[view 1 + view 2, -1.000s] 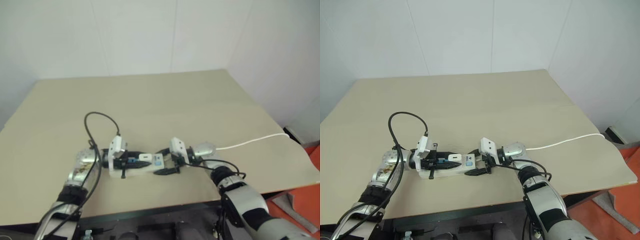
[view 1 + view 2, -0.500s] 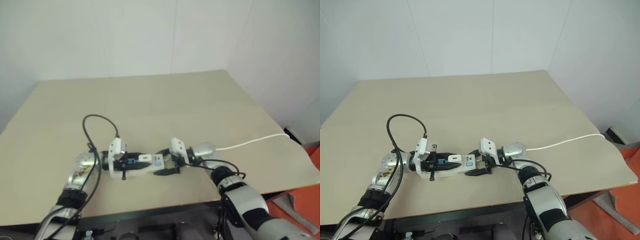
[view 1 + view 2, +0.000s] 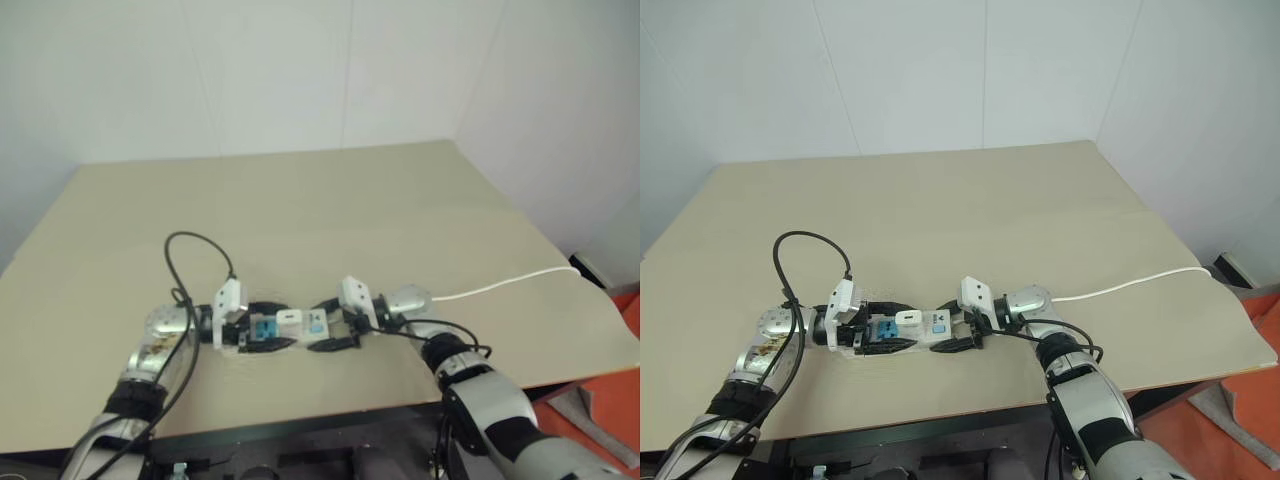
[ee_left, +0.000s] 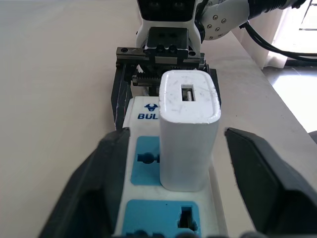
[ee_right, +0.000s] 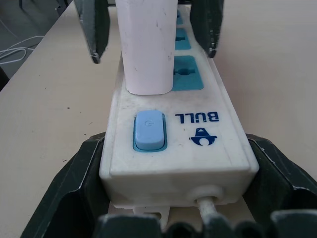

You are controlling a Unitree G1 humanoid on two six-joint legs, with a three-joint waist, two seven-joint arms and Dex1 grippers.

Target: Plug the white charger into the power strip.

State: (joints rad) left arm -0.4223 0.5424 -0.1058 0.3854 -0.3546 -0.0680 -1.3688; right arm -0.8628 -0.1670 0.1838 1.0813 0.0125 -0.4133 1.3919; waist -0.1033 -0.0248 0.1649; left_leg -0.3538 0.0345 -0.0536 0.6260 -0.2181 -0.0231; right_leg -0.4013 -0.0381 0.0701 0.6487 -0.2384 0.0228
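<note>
Currently, white charger [image 4: 188, 134] stands upright in a socket of the power strip [image 5: 178, 144], next to the blue switch [image 5: 148, 130], on the table [image 3: 970, 200]. Left gripper [image 4: 173, 198]: fingers spread wide either side of charger, not touching it. Right gripper [image 5: 173, 198]: fingers against both sides of strip's cord end, gripping it.

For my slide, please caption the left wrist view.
White charger stands plugged into the power strip, between open left gripper fingers.
</note>
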